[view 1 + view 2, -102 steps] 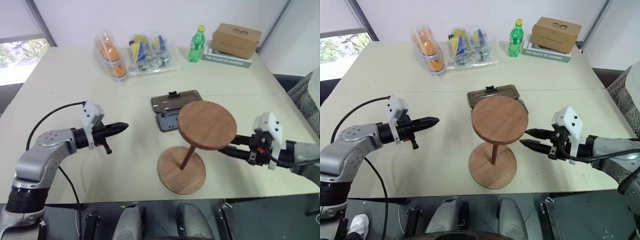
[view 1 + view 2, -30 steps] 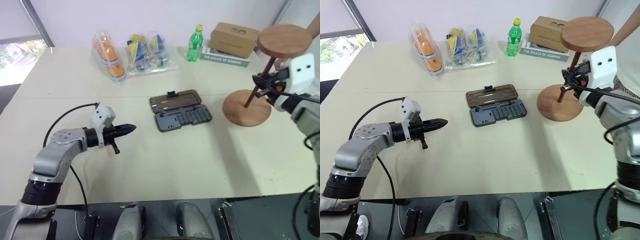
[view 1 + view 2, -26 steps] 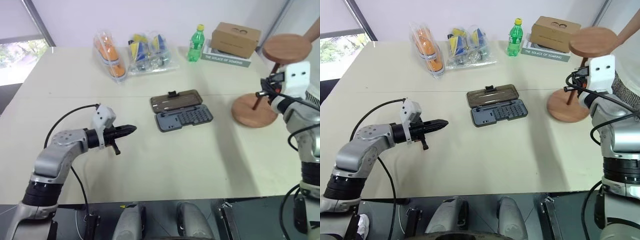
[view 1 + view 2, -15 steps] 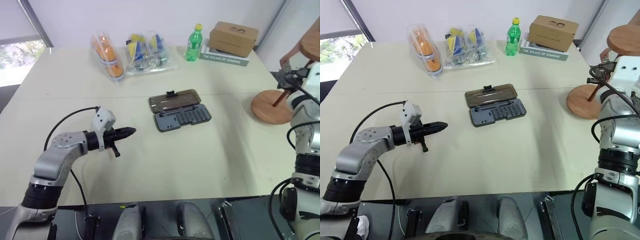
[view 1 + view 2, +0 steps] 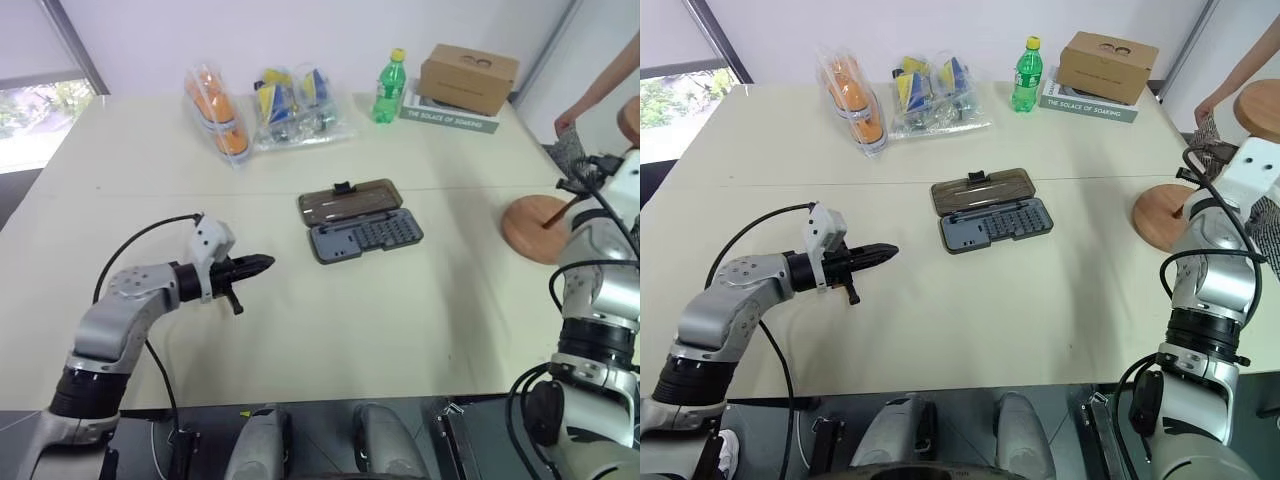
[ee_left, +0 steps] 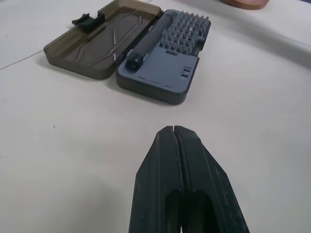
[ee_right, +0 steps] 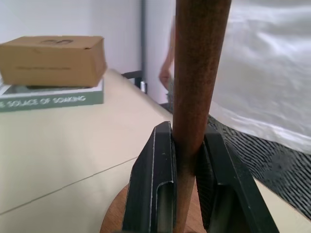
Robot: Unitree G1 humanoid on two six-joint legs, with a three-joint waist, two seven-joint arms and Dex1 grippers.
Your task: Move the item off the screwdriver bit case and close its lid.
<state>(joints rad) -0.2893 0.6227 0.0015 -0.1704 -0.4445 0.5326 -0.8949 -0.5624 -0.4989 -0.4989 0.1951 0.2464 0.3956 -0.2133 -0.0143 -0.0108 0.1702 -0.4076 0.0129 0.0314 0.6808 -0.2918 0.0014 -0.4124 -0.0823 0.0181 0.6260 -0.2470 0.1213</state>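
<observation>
The flat dark plastic screwdriver bit case [image 5: 361,222] lies open near the middle of the pale beige counter [image 5: 330,320], its long axis running left to right and slightly skewed. The smoky brown translucent lid [image 5: 348,201] lies folded flat on the far side, black clip at its far long edge; the grey-blue bit tray [image 6: 167,63] is on the near side.

The reddish-brown wooden stand of two discs and a thin rod [image 5: 1165,216] rests at the counter's right edge, well apart from the case, its rod leaning to the right. The right gripper [image 7: 187,194] has its jaws closed on the rod, as its wrist view shows. The left gripper [image 5: 256,265] hovers left of the case with jaws fully closed and empty, pointing right toward it.

Along the far edge sit clear packets of orange and yellow goods [image 5: 262,105], a green plastic bottle [image 5: 393,88] and a brown cardboard box [image 5: 470,72] on a book. White walls stand behind. A person's arm [image 5: 598,92] appears at far right.
</observation>
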